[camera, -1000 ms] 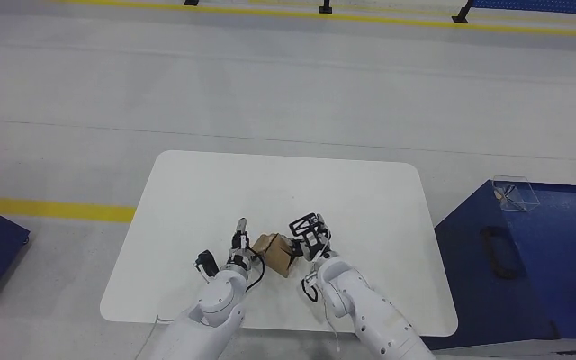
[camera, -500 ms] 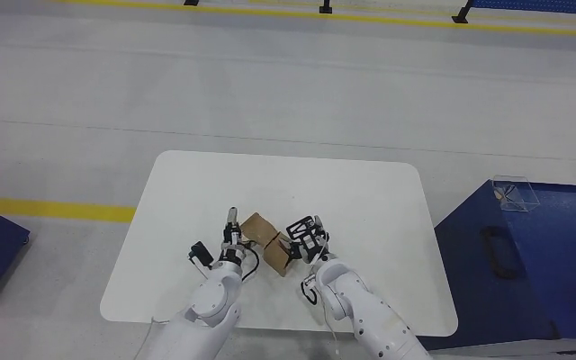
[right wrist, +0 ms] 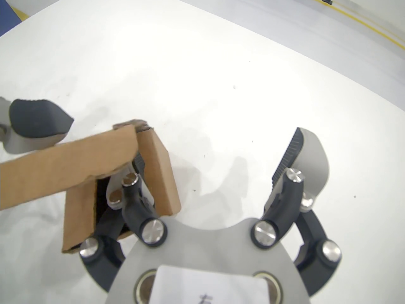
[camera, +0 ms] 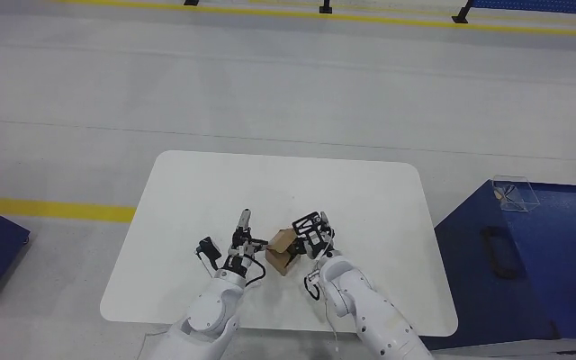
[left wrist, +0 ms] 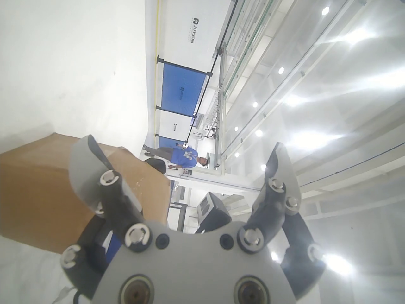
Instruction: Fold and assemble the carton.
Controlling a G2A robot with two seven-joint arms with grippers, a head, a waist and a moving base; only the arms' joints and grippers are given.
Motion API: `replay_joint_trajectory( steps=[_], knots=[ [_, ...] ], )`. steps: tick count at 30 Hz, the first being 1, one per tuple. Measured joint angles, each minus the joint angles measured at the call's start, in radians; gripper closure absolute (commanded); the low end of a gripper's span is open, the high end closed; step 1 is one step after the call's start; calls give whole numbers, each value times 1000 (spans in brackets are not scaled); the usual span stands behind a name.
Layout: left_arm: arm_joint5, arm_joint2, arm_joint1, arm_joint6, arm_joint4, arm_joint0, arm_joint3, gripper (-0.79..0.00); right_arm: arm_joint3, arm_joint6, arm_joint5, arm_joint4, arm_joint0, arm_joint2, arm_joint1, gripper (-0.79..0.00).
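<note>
A small brown carton (camera: 281,249) lies on the white table (camera: 360,189) near its front edge, between my two grippers. My left gripper (camera: 243,227) is open at the carton's left side; in its wrist view the carton (left wrist: 41,191) sits behind one finger (left wrist: 91,166), and the left gripper (left wrist: 182,156) holds nothing. My right gripper (camera: 313,229) is open at the carton's right side. In the right wrist view one finger (right wrist: 126,175) reaches inside the open carton (right wrist: 79,159), with a carton wall between the jaws of the right gripper (right wrist: 218,159). The left gripper's fingertip (right wrist: 34,121) shows beside the raised flap.
A dark blue cabinet (camera: 504,261) stands right of the table with a small clear box (camera: 515,192) on it. Another blue object (camera: 9,238) sits at the far left. The table's back half offers free room.
The carton has shifted slightly right and looks more closed up than half a second ago. My left gripper has swung back right toward it. The right gripper has stayed at the carton.
</note>
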Motion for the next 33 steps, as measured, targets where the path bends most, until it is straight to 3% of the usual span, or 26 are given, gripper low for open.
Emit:
replay_joint_trajectory(
  steps=[13,22,27,30,33],
  knots=[
    [140,-6,-16,-10,-22,6,-37,-785,-138,41,-60,41,-90,204,38,-785],
    [200,-4,-14,-56,13,76,-144,-785,-190,71,-105,97,-131,251,43,-785],
    [194,-49,-8,-89,-12,120,-236,-785,-194,80,-111,132,-131,256,42,-785],
    [243,-80,-1,-95,10,140,-295,-785,-209,56,-97,124,-146,255,42,-785],
    [380,-97,12,-131,89,141,-350,-616,-241,33,-55,89,-170,255,41,-785]
  ],
)
